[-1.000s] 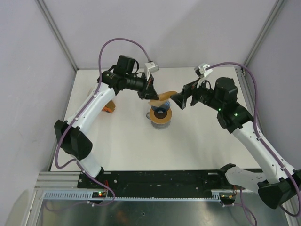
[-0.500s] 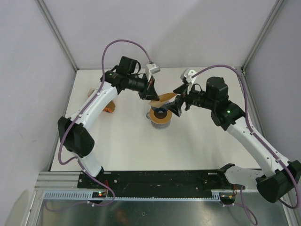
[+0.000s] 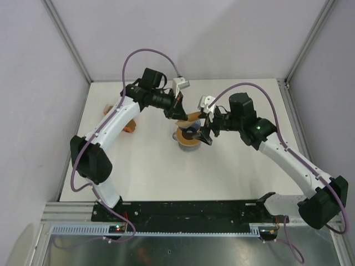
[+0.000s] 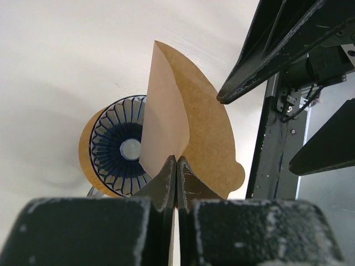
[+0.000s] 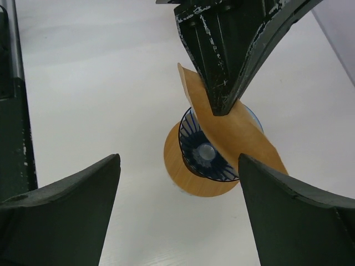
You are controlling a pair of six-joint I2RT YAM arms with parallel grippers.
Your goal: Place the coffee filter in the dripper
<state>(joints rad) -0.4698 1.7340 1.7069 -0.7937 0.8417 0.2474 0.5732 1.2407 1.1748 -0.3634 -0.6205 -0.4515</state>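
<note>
My left gripper [image 3: 179, 112] is shut on the side edge of the coffee filter [image 3: 193, 116], a light-brown paper cone. It holds the filter [image 4: 191, 124] edge-up just above the dripper [image 4: 117, 149], a blue ribbed cone. The dripper [image 3: 189, 133] sits in a flat wooden ring [image 3: 188, 141] at mid-table. My right gripper [image 3: 206, 129] hovers open just right of the dripper. In the right wrist view its fingers [image 5: 66, 213] stand wide apart with nothing held. The filter [image 5: 247, 136] hangs over the dripper [image 5: 202, 152] beyond them.
An orange box-like holder [image 3: 128, 127] lies at the left under my left arm. White walls with metal corner posts close in the table on three sides. The arm bases stand on a black rail [image 3: 188, 210] at the near edge.
My right gripper has turned and shifted a little left, still close beside the dripper and the filter. The left gripper still holds the filter over the dripper, barely shifted.
</note>
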